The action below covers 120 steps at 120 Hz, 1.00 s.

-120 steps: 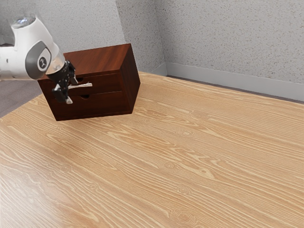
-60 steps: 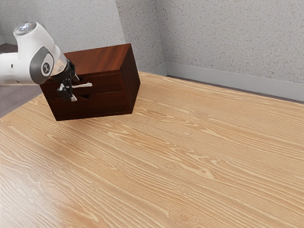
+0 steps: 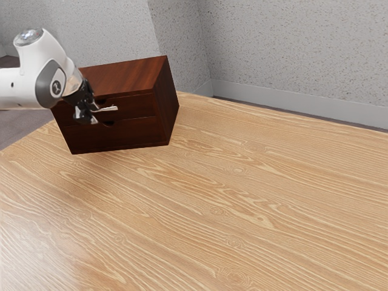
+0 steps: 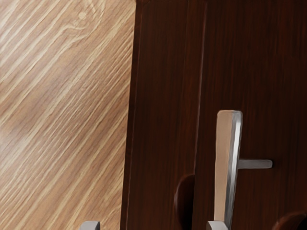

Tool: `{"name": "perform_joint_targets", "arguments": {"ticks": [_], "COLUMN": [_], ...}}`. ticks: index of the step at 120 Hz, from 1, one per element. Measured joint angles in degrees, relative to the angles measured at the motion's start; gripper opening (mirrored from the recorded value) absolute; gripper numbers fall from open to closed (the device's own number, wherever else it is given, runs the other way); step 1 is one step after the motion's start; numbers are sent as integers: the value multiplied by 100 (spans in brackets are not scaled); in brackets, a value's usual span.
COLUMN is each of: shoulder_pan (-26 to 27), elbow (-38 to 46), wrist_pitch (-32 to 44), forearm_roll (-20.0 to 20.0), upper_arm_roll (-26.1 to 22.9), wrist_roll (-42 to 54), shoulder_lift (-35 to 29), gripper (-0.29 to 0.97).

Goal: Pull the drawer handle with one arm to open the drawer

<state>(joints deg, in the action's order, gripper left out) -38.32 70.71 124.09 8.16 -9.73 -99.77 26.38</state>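
So the setup is a big light-oak table point(image 3: 242, 200) with heavy wavy grain, pushed into a corner of grey speckled walls point(image 3: 291, 42) with a pale baseboard point(image 3: 303, 103) along the bottom. A strip of grey floor point(image 3: 18, 121) shows off the table's edge on the exterior view's left.

The dark reddish wooden cabinet point(image 3: 130, 76) sits at the far end of the table, toward the exterior view's left, near the corner. Its drawer point(image 3: 136, 107) is the upper band of the front, with a silver bar handle point(image 3: 108, 109) sticking out of it. The drawer front looks flush with the cabinet, so shut as far as I can see.

The white arm point(image 3: 36, 79) has the black gripper point(image 3: 86, 113) right at the handle's end. In the wrist view the two fingertips point(image 4: 89, 224) sit spread wide apart, not clamped on anything, with one tip right by the handle point(image 4: 227, 163). I can't tell whether it's actually touching.
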Motion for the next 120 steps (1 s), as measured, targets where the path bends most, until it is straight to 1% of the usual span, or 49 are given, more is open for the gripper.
{"name": "perform_joint_targets", "arguments": {"ticks": [42, 92, 104, 120], "shoulder_pan": [0, 0, 2, 7], "elbow": [-523, -366, -327, -272], "wrist_pitch": [15, 230, 261, 284], "forearm_roll": [18, -19, -27, -91], "upper_arm_roll": [7, 6, 6, 7], "wrist_roll": [169, 300, 318, 340], "shoulder_lift": [268, 340, 343, 329], "gripper": [26, 25, 23, 15]}}
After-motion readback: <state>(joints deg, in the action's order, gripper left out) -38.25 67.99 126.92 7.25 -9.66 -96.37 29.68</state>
